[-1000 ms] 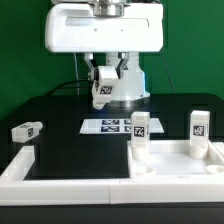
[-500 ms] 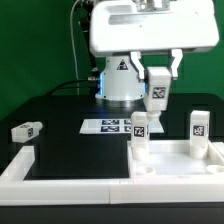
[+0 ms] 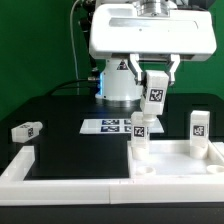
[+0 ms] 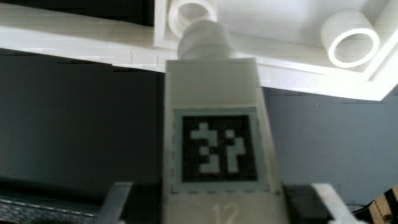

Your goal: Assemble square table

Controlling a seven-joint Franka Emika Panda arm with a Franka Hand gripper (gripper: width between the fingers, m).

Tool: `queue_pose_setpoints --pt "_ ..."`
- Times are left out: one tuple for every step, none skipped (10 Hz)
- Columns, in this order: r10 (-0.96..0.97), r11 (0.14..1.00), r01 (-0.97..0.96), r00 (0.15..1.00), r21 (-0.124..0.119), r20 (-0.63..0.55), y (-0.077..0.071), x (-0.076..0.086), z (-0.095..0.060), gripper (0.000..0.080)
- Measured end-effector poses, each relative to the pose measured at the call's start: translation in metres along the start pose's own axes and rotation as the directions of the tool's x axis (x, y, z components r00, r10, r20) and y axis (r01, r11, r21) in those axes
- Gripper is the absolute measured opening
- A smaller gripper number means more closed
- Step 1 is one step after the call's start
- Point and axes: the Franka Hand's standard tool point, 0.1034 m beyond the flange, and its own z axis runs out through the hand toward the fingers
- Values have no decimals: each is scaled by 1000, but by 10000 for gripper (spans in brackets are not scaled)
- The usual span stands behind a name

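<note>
**Carrying the third leg to a free corner socket**

The square tabletop lies at the exterior view's right, tucked into the corner of the border rails. A standing leg and a second standing leg are upright in two of its corners. The gripper hangs above and in front of the first of these. Its jaws are part-way closed and pinch the held leg by its sides, upright, tag facing out. A loose leg lies on its side well apart at the exterior view's left, beyond the marker board.

In the wrist view the held leg runs straight out from between the fingers. Its narrow peg ends close to one open socket, with another open socket further off.

To do this step well:
- keep the leg vertical
- centre the peg over the chosen socket before descending, judging it by the wrist view
- come down straight, since the first standing leg is near enough to be knocked
- keep the grip until the peg is seated, then turn it in
</note>
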Motion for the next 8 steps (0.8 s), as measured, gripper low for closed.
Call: queue_pose_setpoints --pt "9 1000 -9 1000 -1 -6 -4 -1 2 291" --pt "20 1000 -20 999 3 -28 -22 -7 11 291" --pt "20 1000 -19 999 13 -43 -38 -11 25 291" --pt "54 998 -52 996 37 -68 -60 -1 37 291" --pt "81 995 -75 992 67 -93 -78 21 36 291" --pt "114 990 -105 989 90 -97 -87 38 27 291" --pt "103 992 -95 989 82 -105 -83 36 27 291" --pt "103 992 -95 990 81 -96 -83 32 30 291"
